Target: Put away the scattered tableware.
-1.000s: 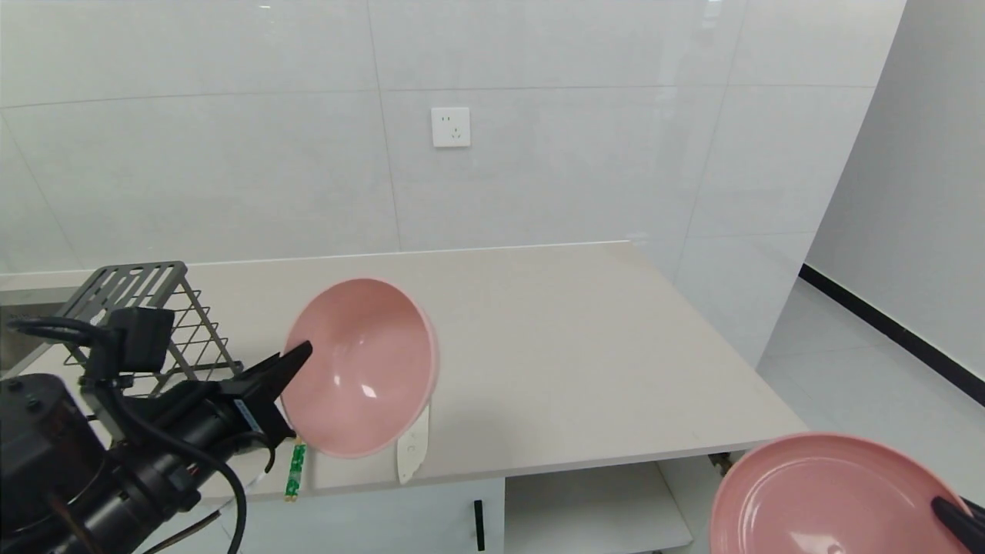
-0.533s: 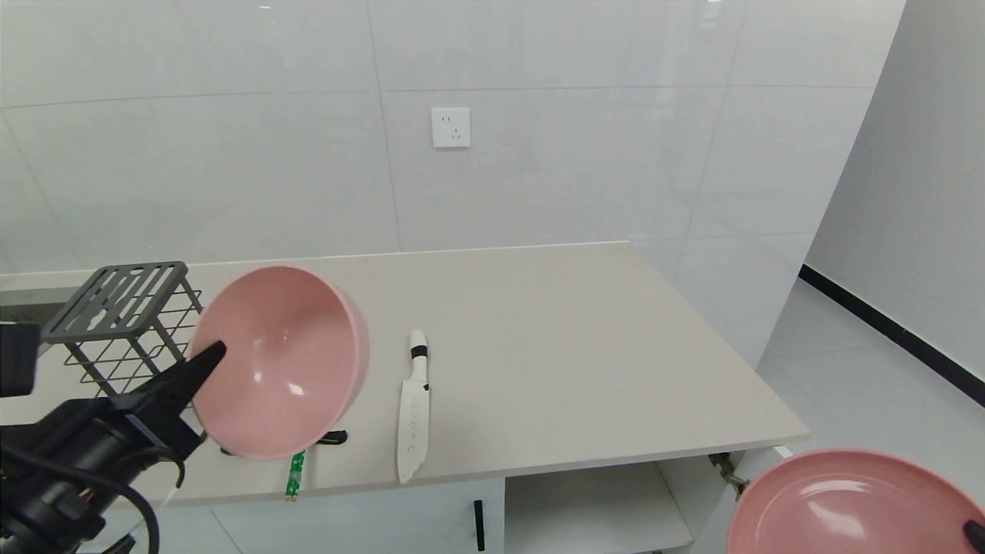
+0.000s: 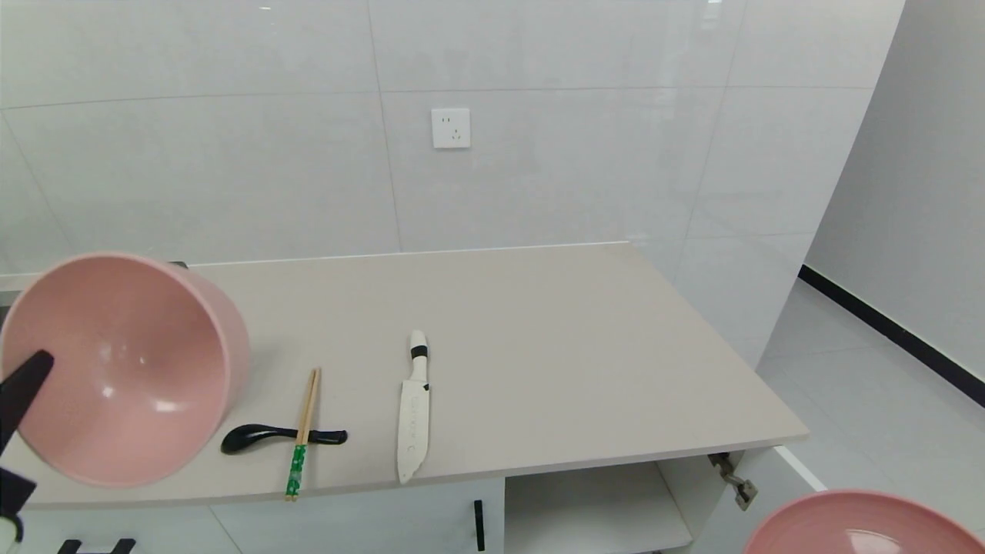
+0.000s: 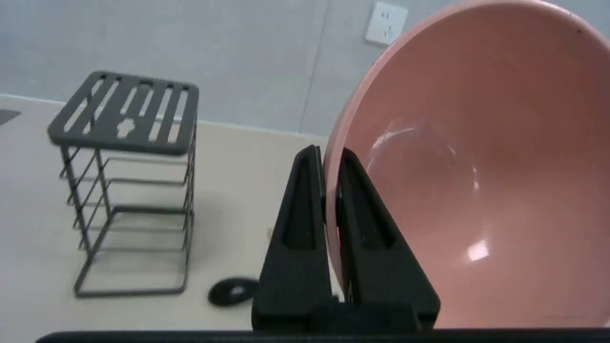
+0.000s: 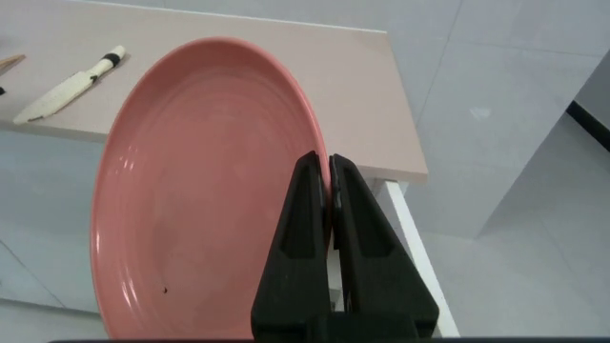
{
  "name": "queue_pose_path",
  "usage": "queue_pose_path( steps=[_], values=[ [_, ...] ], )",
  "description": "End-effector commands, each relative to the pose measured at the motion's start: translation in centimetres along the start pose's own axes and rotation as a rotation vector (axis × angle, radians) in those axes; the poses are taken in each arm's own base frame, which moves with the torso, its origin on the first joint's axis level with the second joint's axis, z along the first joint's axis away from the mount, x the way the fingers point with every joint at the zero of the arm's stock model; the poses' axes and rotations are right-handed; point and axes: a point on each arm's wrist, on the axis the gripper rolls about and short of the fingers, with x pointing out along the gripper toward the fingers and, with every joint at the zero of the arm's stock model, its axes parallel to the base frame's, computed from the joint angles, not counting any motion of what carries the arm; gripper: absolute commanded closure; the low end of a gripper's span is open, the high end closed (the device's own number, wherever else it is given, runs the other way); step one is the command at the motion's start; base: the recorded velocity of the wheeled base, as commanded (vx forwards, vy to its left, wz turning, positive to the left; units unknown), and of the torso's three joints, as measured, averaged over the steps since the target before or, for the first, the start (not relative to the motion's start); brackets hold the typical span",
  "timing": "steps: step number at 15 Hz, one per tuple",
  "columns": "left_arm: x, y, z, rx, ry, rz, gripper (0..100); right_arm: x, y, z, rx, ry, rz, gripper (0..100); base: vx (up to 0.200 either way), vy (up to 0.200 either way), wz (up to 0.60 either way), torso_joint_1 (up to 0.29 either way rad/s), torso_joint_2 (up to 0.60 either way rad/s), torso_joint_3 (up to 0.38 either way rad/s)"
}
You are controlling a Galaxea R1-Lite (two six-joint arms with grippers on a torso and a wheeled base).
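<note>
My left gripper [image 4: 329, 181] is shut on the rim of a pink bowl [image 3: 123, 369], held tilted in the air off the counter's front left corner; the bowl [image 4: 467, 171] opens toward the camera. One dark finger [image 3: 21, 385] of that gripper shows at the left edge of the head view. My right gripper [image 5: 326, 186] is shut on the rim of a pink plate [image 5: 200, 181], held low to the right of the counter, with the plate's top edge [image 3: 869, 527] at the bottom right. On the counter [image 3: 539, 346] lie a black spoon [image 3: 254, 438], wooden chopsticks [image 3: 302, 431] and a white knife [image 3: 413, 408].
A grey wire rack [image 4: 133, 181] stands on the counter's left part. Below the counter's front right an open cabinet [image 3: 600, 515] shows a white shelf, its door swung out with a hinge [image 3: 731, 481]. The tiled wall with a socket [image 3: 451, 127] is behind.
The left arm has carried the bowl to the left and slightly up, uncovering the spoon, chopsticks and knife. The right arm has lowered the plate toward the bottom right corner.
</note>
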Motion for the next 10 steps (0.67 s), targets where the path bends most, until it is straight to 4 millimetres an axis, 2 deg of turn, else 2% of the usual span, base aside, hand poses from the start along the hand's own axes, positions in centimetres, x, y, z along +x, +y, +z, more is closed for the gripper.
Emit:
queue_pose_path(
  steps=[1, 6, 10],
  values=[
    [-6.0, 0.2, -1.1, 0.086, -0.022, -0.077, 100, -0.3, 0.1, 0.0, -0.011, -0.041, -0.008, 100, 0.000, 0.000, 0.00, 0.000, 0.00, 0.000],
    [-8.1, 0.7, -3.3, 0.066, 0.087, -0.160, 100, -0.3, 0.1, 0.0, -0.011, -0.041, -0.008, 100, 0.000, 0.000, 0.00, 0.000, 0.00, 0.000],
    [-9.6, 1.1, -4.7, 0.071, 0.099, -0.143, 100, -0.3, 0.1, 0.0, -0.010, -0.041, -0.008, 100, 0.000, 0.000, 0.00, 0.000, 0.00, 0.000]
  ],
)
